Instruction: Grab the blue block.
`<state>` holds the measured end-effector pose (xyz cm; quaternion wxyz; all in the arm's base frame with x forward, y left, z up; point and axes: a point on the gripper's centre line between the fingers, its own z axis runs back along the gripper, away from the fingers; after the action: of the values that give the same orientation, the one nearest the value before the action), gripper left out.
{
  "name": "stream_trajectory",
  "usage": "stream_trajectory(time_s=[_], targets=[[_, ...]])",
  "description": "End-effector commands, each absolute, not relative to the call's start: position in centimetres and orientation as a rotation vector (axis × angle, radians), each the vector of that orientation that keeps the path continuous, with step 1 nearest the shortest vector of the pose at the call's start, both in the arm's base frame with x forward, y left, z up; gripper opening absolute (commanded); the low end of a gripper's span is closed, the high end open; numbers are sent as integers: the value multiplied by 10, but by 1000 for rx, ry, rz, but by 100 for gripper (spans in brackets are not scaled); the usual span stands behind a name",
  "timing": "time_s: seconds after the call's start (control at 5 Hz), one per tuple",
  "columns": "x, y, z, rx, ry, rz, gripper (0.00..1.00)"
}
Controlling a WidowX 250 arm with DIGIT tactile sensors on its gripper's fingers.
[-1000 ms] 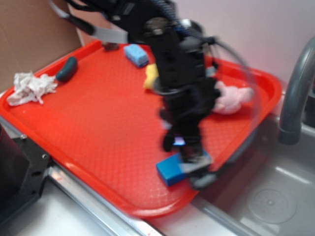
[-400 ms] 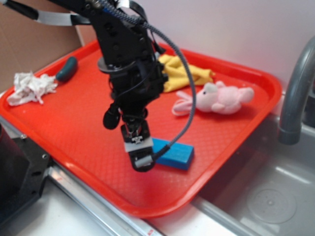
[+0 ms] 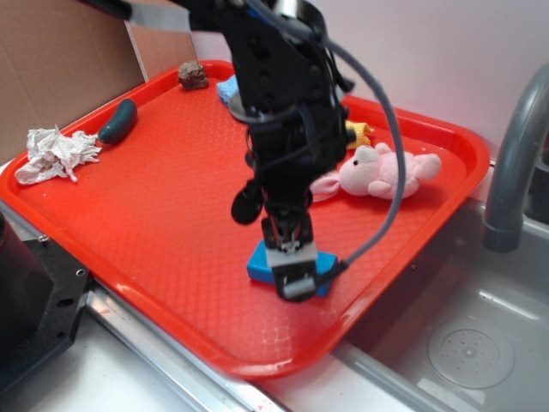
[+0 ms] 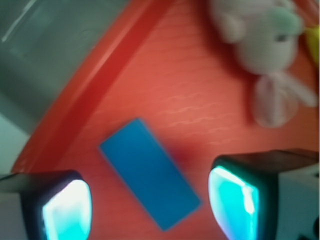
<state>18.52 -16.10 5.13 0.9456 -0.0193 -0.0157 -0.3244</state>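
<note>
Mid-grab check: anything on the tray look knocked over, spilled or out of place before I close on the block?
Nothing stands out. The blue block lies flat on the red tray, between the open gripper's fingers but skewed diagonally to them. The pink plush toy lies on its side nearby, apart from the block.

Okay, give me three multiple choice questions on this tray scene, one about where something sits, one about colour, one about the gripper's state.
1. Where does the blue block lie?
A. In the sink
B. On the red tray, near its sink-side edge
C. On the crumpled white paper

2. What colour is the plush toy?
A. Pink
B. Green
C. Black

3. How is the gripper set?
A. Shut on the block
B. Holding the plush toy
C. Open, fingers either side of the block

Answers: 1 B, the tray rim runs just beside it. 2 A, its body is pink. 3 C, the wrist view shows gaps on both sides.
</note>
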Motion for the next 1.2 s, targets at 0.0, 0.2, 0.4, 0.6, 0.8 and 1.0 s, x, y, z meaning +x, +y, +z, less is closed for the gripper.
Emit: stream_trajectory(time_s=[0.0,0.2,0.4,0.6,0.8,1.0], targets=[[183,-163,43,-84,-3,-1045,100],[181,-162,24,3,88,-1096,100],[172,-171,1,63,159,-1080,60],[175,-171,14,84,118,-1045,0],[164,-158,47,45,13,-887,0],[144,-129,96,43,-42,-637,0]])
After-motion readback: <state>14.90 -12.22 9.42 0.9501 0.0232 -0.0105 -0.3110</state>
